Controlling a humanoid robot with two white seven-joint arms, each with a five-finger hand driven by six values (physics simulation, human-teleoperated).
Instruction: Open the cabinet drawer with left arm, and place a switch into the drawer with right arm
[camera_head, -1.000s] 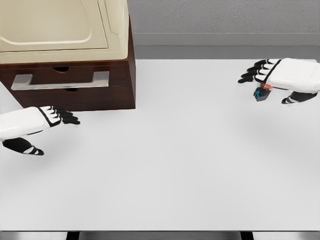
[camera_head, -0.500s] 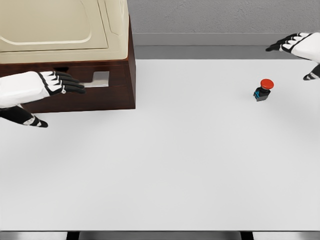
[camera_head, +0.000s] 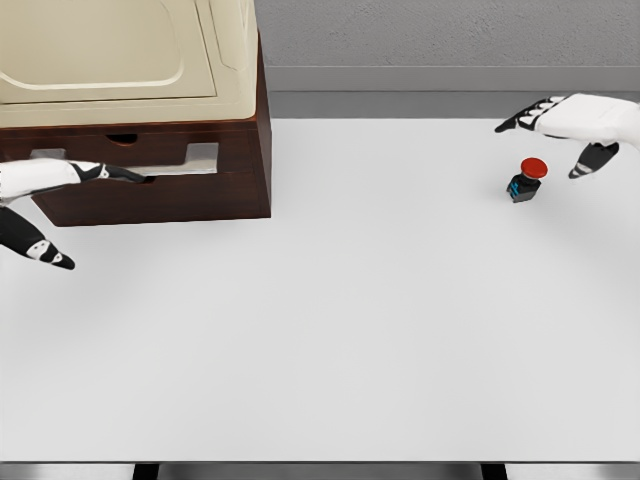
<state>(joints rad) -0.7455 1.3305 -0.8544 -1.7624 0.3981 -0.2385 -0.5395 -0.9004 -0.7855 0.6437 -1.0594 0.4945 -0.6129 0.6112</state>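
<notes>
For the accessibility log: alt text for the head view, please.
The left hand reaches flat to the silver handle of a brown cabinet drawer. Far right on the white table, the open right hand hovers above a red-capped switch.

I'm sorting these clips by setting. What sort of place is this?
Probably a simulated tabletop test bench, not a real room: a bare white table, a dark brown wooden cabinet with a metal drawer handle, and a small red-capped push-button switch before a plain grey wall.

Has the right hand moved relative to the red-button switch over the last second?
Yes. The right hand covered the switch a second ago; now it hovers above and right of it, fingers spread, the switch standing free on the table.
</notes>
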